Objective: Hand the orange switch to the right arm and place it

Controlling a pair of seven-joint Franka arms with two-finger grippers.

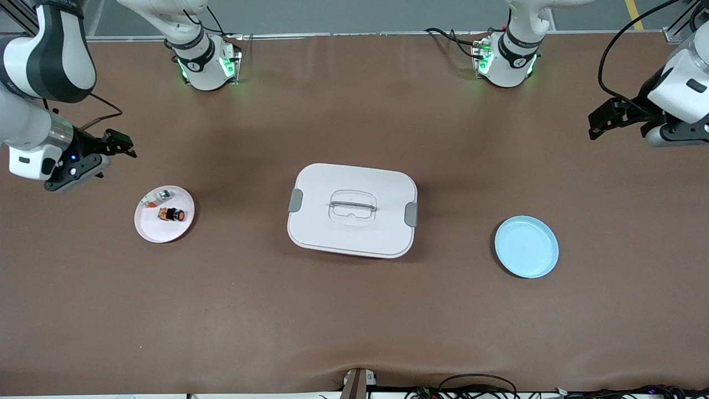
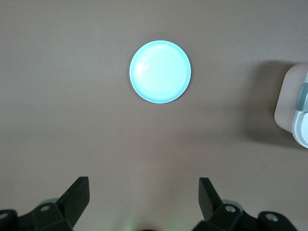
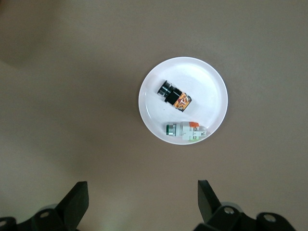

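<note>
My right claw hangs with its fingers spread wide and nothing between them, over bare table close to the edge at the right arm's end. My right arm comes in over that same edge. Near it, a little nearer the front camera, the pink plate lies on the table. The orange switch lies on its side in that plate, black body with orange bands. Just beside it in the same plate, slightly farther from the front camera, lies a small silver-white part with a green end and a red-orange bit; I cannot tell whether the two touch.

At the middle of the table sits a white lidded box, closed, with grey clasps at both ends and a handle sunk into the lid. Toward the left arm's end lies a light blue plate, holding nothing. My left claw is also wide open and holds nothing, up over the table near the edge at the left arm's end, well apart from the blue plate.
</note>
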